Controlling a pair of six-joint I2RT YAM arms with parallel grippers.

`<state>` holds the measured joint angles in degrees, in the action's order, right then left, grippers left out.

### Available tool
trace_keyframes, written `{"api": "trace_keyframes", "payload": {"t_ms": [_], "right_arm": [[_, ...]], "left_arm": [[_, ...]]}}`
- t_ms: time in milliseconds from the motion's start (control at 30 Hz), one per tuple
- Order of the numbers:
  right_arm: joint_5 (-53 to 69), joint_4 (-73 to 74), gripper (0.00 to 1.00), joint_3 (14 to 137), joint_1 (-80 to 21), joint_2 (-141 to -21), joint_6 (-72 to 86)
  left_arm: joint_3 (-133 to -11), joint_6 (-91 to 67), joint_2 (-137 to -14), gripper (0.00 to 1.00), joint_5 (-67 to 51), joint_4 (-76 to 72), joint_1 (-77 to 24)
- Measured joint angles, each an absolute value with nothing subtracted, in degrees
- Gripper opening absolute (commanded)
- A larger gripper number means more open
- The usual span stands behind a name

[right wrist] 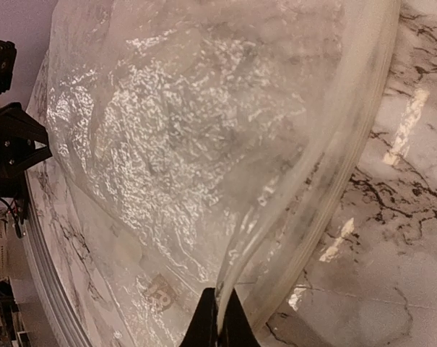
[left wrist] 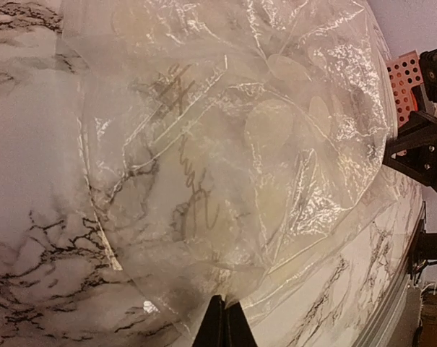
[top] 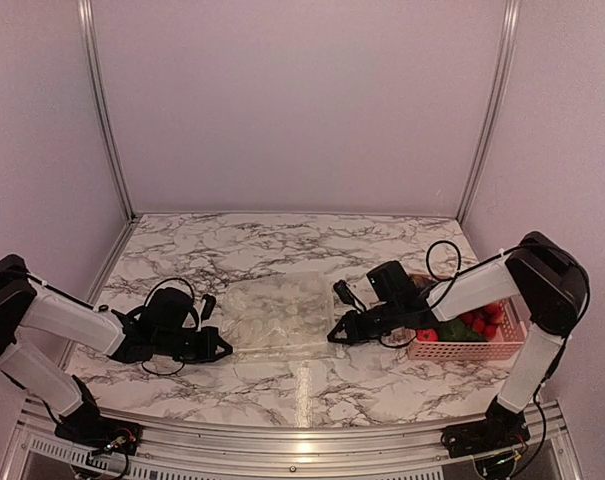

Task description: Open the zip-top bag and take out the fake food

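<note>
The clear, crinkly zip-top bag (top: 282, 315) (left wrist: 225, 144) (right wrist: 204, 130) lies flat on the marble table between both arms. My left gripper (top: 225, 350) (left wrist: 225, 307) is shut on a fold of film at the bag's left edge. At the bag's right edge, my right gripper (top: 334, 335) (right wrist: 219, 300) is starting to open on one lip just inside the zip strip (right wrist: 341, 181). The fake food (top: 477, 322), red and green pieces, sits in the pink basket (top: 472, 348) at the right. Only pale round shapes show through the bag.
The pink basket (left wrist: 402, 83) stands under my right arm, close to the table's right edge. Metal frame posts and pale walls close in the back and sides. A metal rail runs along the near table edge (top: 302, 440).
</note>
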<state>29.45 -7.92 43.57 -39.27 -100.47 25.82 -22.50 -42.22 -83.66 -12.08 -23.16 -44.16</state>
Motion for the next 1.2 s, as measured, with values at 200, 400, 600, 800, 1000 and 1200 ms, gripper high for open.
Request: {"api": "trace_keyframes", "payload": {"t_ms": [200, 400, 600, 800, 1000, 1200], "right_arm": [[26.1, -6.5, 0.45, 48.7, -37.6, -101.7, 24.4], [24.7, -4.5, 0.70, 55.0, -31.3, -101.5, 22.2], [23.3, 0.3, 0.98, 56.4, -27.3, -95.5, 19.1], [23.2, 1.9, 0.99, 56.4, -24.2, -84.9, 16.7], [22.7, 1.5, 0.99, 55.4, -19.8, -75.0, 15.4], [20.6, -1.7, 0.99, 46.2, -18.7, -65.1, 15.2]], "left_arm": [[-30.3, -38.4, -88.1, 0.00, -10.4, -19.0, -37.1], [-38.3, -34.1, -90.8, 0.45, -9.9, -15.3, -32.9], [-40.9, -30.8, -88.4, 0.97, -10.0, -11.4, -29.6], [-45.1, -26.6, -79.5, 0.99, -7.7, -3.4, -27.7], [-49.3, -23.7, -69.4, 0.99, -3.3, 0.7, -26.4], [-49.3, -23.0, -66.5, 0.99, 2.5, 3.5, -25.2]]}}
